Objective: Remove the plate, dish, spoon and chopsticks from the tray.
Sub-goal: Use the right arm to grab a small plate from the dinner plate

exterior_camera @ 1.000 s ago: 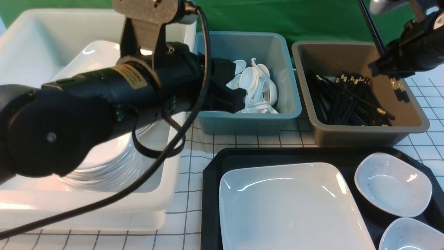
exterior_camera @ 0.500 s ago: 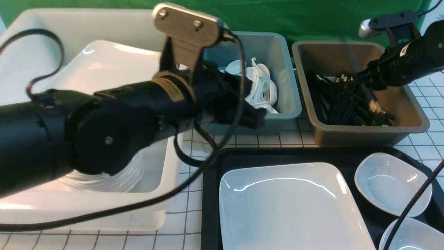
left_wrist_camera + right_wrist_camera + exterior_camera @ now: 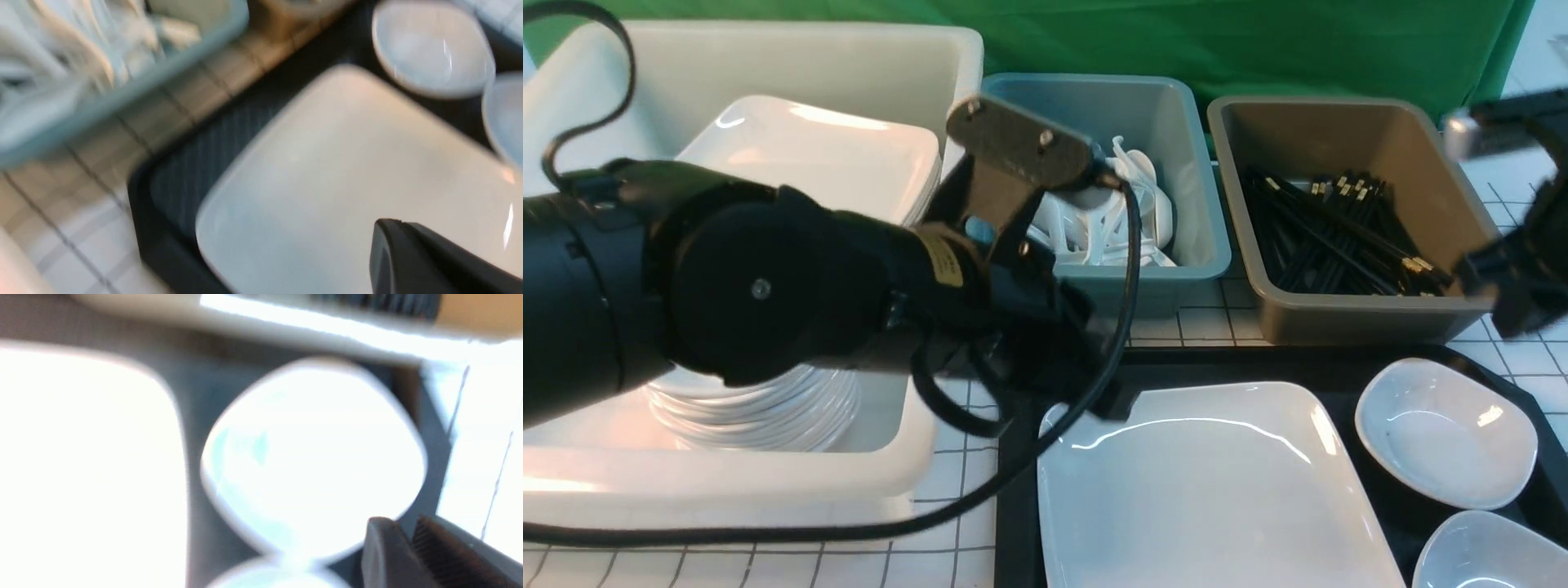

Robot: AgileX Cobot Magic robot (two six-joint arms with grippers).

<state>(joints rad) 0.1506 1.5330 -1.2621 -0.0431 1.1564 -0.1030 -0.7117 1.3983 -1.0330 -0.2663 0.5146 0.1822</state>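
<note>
The plate [image 3: 1209, 482], flat on the tray's [image 3: 1017, 523] left part, looks glossy, stiff, breakable and fairly heavy, so pinch its raised rim at the far corner below the left gripper [image 3: 1107, 392], whose jaws I cannot make out; the right gripper [image 3: 410, 535] has its jaws nearly together, empty.

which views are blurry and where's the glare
front view: mostly sharp, a glare streak across the plate, the right arm smeared at the edge; left wrist view: blurred all over, the tray barely showing its texture; right wrist view: blurred and overexposed, the small dish washed out to white.
</note>
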